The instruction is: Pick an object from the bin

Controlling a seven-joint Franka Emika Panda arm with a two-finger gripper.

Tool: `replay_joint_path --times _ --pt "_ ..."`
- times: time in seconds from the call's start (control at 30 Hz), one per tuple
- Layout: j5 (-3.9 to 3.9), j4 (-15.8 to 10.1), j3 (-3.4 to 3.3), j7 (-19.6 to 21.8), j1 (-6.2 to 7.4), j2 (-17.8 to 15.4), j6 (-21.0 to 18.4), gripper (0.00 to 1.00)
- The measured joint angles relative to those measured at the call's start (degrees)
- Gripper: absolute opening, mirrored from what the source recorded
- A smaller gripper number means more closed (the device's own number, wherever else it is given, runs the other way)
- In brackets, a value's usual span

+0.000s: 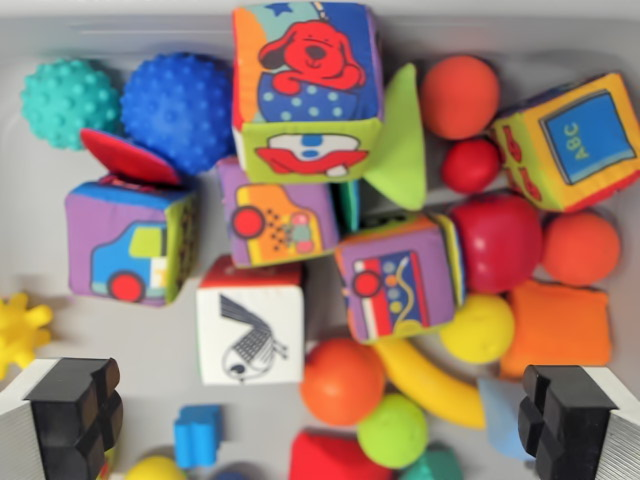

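We hover our tool (320,420) above the bin (150,30), fingers (75,410) wide apart at the frame's lower corners, holding nothing. Between them lie an orange ball (342,381), green ball (393,431) and white bird cube (250,320); soft toys crowd elsewhere.

The only readable text is "ABC", in pale letters on a blue panel with a yellow border, on the face of the soft fabric cube (570,140) lying at the far right of the bin. The other cubes carry pictures, not words: a red dog on the large cube (306,88) at the far middle, a blue car on the purple cube (128,243) at the left, and a black-and-white bird on the white cube (250,325) nearer the middle. No brand names, numbers or labels can be read anywhere else.
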Motion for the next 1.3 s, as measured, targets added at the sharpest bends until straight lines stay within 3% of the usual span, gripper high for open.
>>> replay_joint_path --times 0.73,1.3 --pt "0.0 -0.9 -0.08 -0.1 -0.25 -0.2 0.2 1.0" --pt "0.16 -5.5 -0.93 -0.7 -1.32 -2.2 2.4 1.0"
